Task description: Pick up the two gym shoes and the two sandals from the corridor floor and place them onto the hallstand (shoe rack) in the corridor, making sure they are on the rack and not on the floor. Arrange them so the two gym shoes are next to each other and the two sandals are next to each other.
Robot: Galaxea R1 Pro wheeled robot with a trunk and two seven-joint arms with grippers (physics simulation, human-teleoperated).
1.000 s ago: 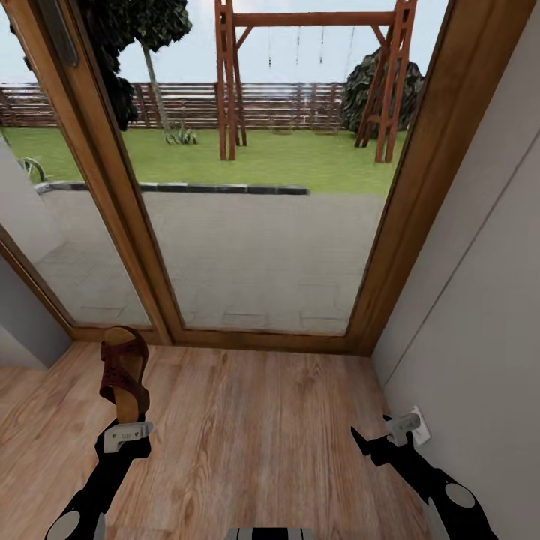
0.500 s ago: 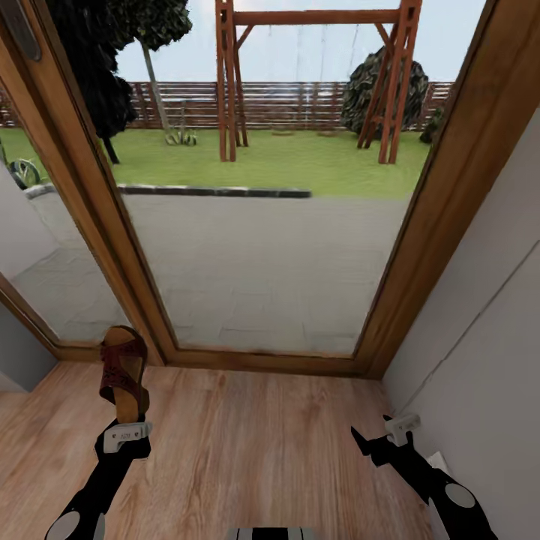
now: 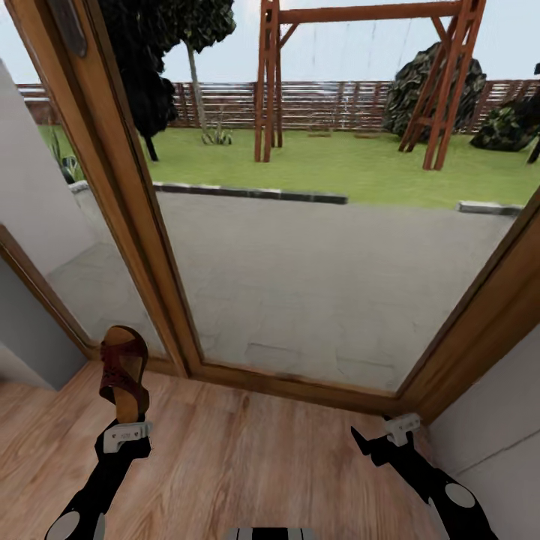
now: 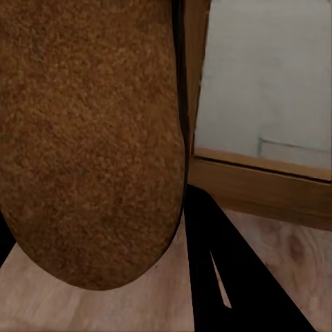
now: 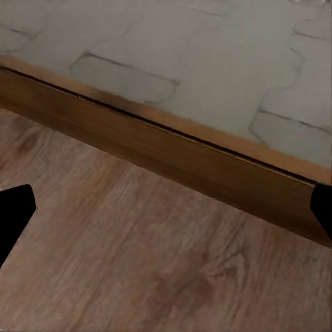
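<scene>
- My left gripper is clamped on one sandal by its heel end, toe up, at near left.
- I judge the sandal light, its sole stiff; my heel grip suits it.
- My right gripper is spread wide, holding nothing.

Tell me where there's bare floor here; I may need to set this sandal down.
Bare planks run between the left pincer, shut on the sandal, and the open right pincer, up to the glass door's wooden sill. It narrows by the grey wall on the right.
</scene>
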